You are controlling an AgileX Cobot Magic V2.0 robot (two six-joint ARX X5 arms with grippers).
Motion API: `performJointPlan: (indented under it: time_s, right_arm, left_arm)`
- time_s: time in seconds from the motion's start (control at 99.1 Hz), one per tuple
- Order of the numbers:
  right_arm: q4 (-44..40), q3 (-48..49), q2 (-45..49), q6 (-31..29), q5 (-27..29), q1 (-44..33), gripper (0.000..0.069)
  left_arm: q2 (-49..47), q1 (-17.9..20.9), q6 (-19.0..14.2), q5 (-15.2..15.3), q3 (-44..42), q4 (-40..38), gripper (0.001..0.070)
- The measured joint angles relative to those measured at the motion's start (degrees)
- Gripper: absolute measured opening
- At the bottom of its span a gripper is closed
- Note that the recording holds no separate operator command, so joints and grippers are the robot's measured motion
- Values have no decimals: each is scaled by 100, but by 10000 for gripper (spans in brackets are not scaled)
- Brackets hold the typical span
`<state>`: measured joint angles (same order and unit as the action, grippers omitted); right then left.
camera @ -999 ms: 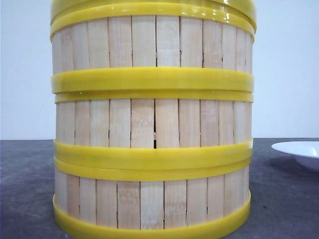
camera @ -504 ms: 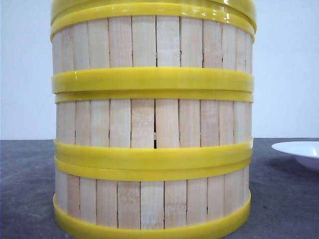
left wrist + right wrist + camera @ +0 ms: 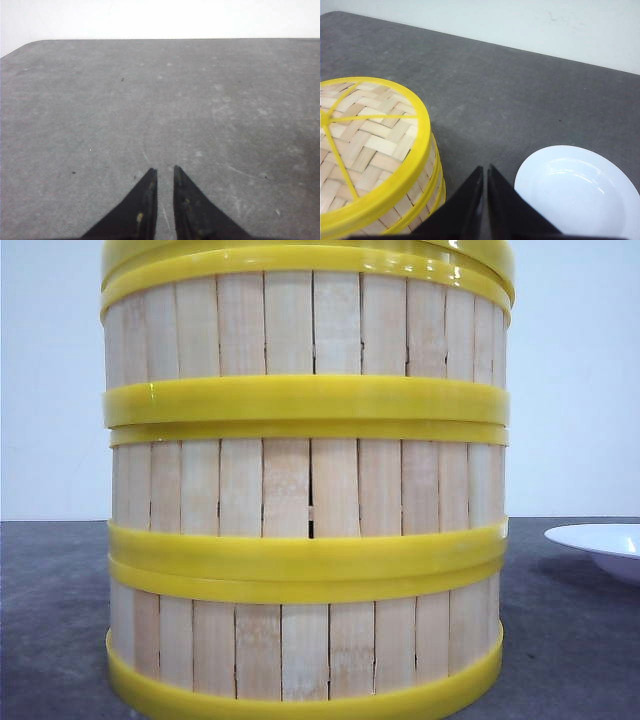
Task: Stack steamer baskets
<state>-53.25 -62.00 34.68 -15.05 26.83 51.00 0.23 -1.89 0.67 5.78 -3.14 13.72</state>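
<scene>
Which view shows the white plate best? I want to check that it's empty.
The right wrist view: the white plate shows nearly whole from above, empty. The front view catches only its rim at the edge; the left wrist view shows none of it.

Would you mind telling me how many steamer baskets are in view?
3, all in one stack on the table: the bottom basket, the middle basket, and the top basket, which carries a lid. Nothing else of the kind shows.

Pale-slatted, yellow-rimmed steamer baskets (image 3: pixel 305 490); white plate (image 3: pixel 577 192); grey table (image 3: pixel 200 100).
</scene>
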Motion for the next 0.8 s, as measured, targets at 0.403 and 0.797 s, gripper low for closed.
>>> performJointPlan:
  time_s: [0.403, 0.797]
  right_arm:
    - [0, 0, 0, 0, 2, -2, 10]
    - [179, 138, -52, 48, 437, -1241, 10]
  left_arm:
    - [0, 0, 0, 0, 0, 0, 34]
    - [0, 0, 0, 0, 0, 0, 34]
